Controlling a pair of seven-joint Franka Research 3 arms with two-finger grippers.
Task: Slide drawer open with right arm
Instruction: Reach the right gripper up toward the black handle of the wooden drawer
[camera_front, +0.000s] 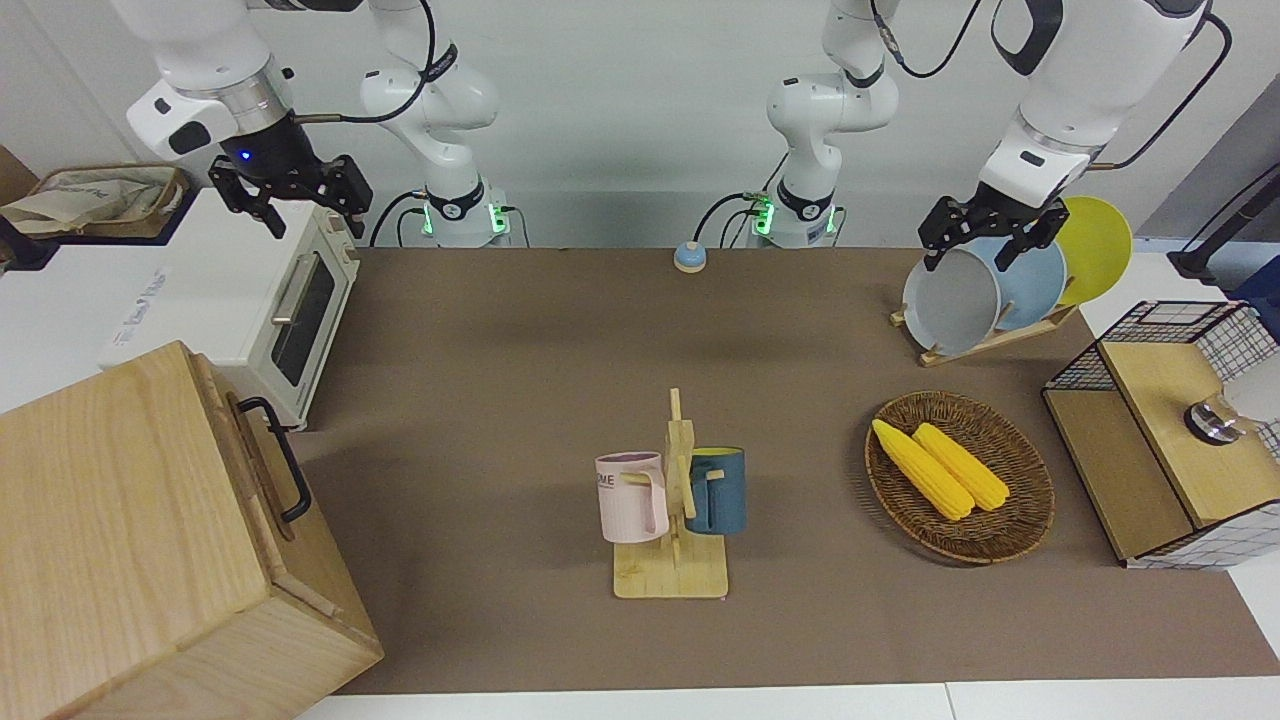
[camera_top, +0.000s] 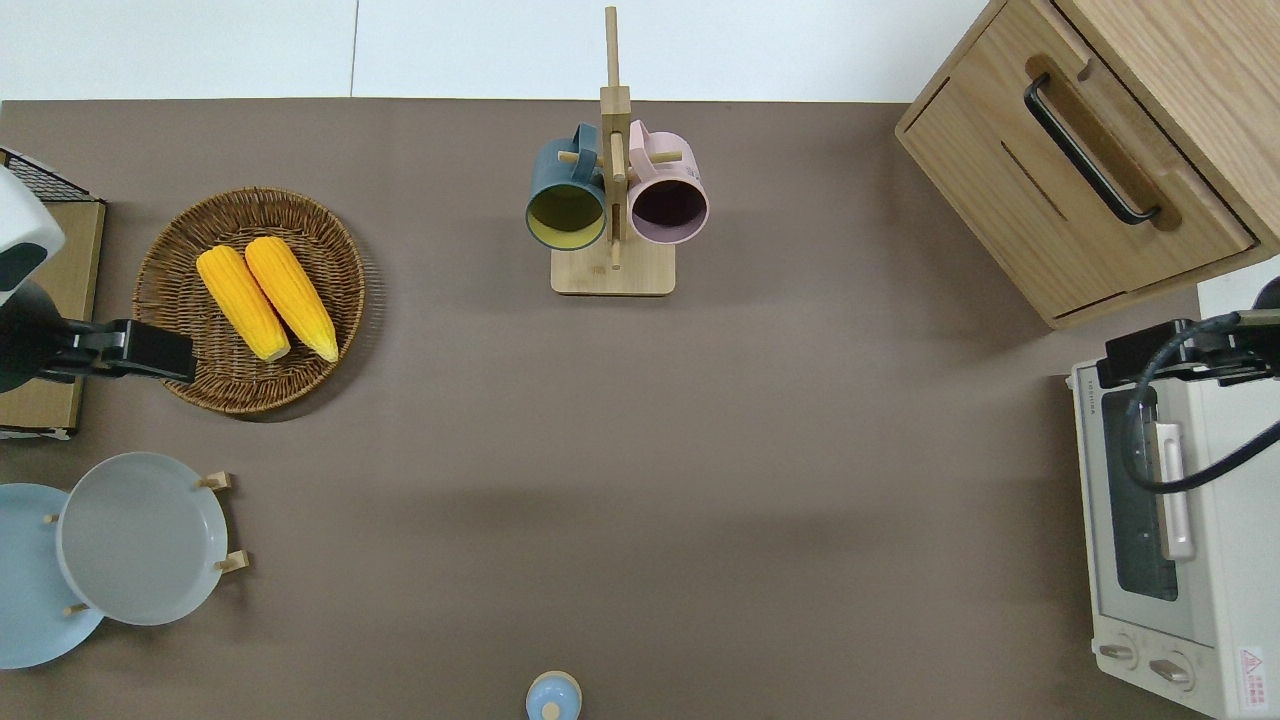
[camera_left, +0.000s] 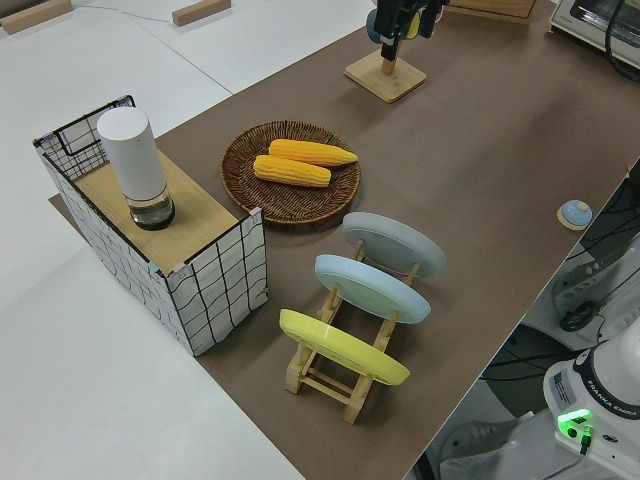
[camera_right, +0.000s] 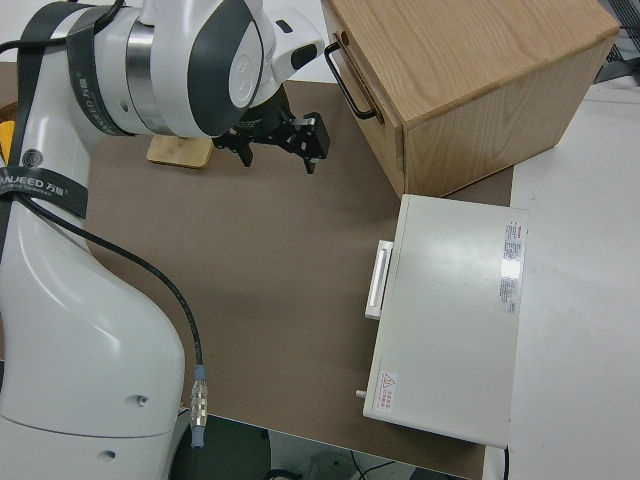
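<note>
The drawer (camera_top: 985, 110) is shut in the big wooden box (camera_front: 120, 520) at the right arm's end of the table. Its black bar handle (camera_top: 1090, 150) faces the table's middle and also shows in the front view (camera_front: 285, 460) and the right side view (camera_right: 350, 80). My right gripper (camera_front: 290, 200), with a blue light on its wrist, is open and empty. In the overhead view it (camera_top: 1170, 355) hangs over the oven's corner nearest the box, apart from the handle. My left gripper (camera_front: 985, 240) is parked and open.
A white oven (camera_front: 250, 300) stands beside the box, nearer to the robots. A mug rack (camera_front: 672, 500) stands mid-table. A basket with corn (camera_front: 960, 480), a plate rack (camera_front: 990, 290) and a wire-and-wood shelf (camera_front: 1160, 450) stand toward the left arm's end.
</note>
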